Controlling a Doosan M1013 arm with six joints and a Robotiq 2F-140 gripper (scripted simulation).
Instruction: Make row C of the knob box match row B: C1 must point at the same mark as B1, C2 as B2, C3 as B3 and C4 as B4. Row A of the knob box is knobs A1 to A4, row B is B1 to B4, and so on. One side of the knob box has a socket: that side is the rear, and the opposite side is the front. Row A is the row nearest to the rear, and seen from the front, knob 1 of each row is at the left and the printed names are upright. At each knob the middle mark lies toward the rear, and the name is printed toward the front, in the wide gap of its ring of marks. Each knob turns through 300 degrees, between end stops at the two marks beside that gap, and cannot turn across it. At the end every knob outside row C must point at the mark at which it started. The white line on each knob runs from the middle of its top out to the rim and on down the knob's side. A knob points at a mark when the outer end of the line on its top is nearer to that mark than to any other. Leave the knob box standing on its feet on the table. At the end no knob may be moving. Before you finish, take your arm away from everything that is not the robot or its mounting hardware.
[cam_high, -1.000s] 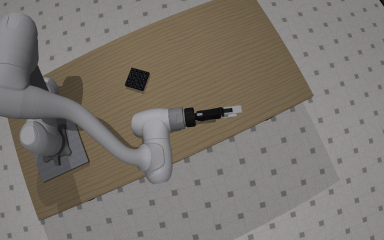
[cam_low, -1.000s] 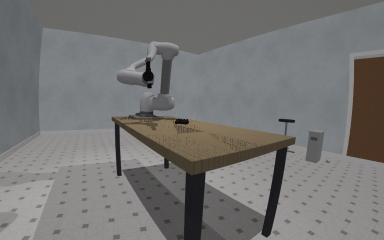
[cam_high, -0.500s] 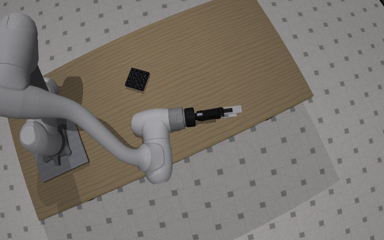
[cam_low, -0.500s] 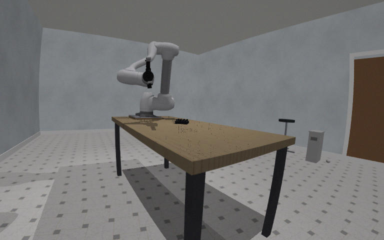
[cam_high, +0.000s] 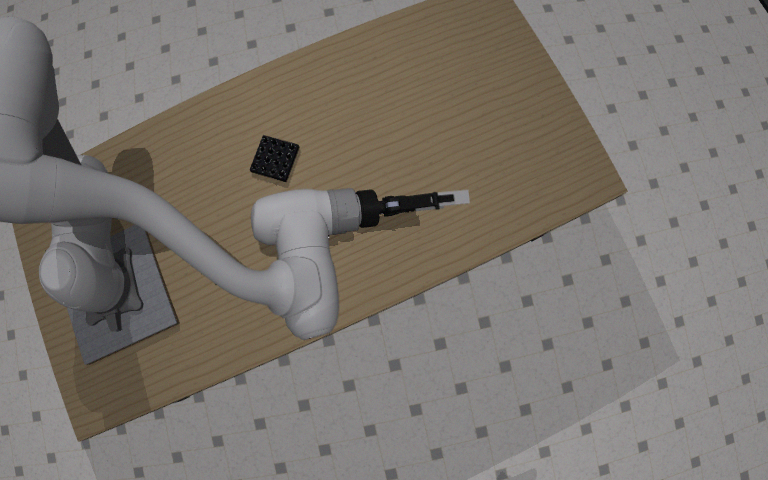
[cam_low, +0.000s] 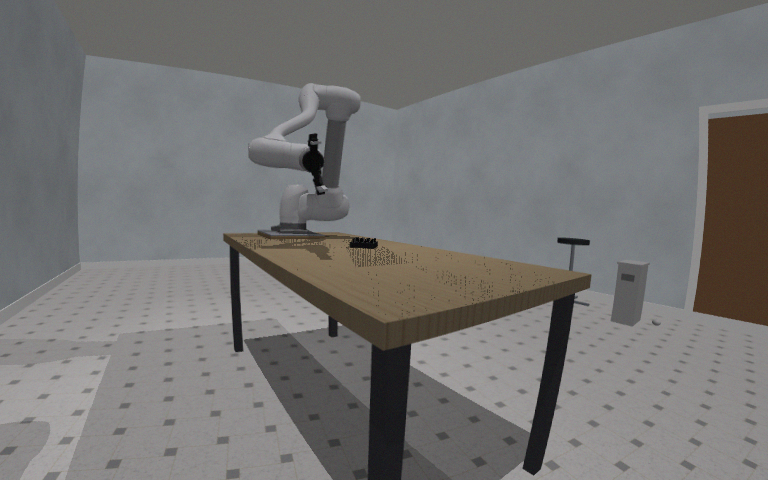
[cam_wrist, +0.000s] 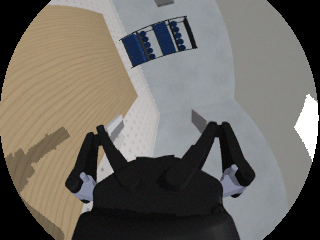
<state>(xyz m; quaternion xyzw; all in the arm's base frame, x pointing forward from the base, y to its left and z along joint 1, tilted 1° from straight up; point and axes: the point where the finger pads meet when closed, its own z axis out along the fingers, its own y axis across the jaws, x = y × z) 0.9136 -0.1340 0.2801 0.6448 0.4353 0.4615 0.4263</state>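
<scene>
The black knob box stands on the wooden table, toward the robot's end. Its rows of small dark knobs face up, but the white lines, marks, names and the socket are too small to make out. The box is not in the wrist view. My gripper is open and empty, high above the table and pointing level, away from the arm's base. In the top view it appears to the right of and below the box. In the wrist view its two pads stand far apart.
The arm's base stands on a grey plate at one end of the table. The forearm and wrist hang above the table beside the box. A rack with blue parts is beyond the table in the wrist view. A grey bin stands on the floor.
</scene>
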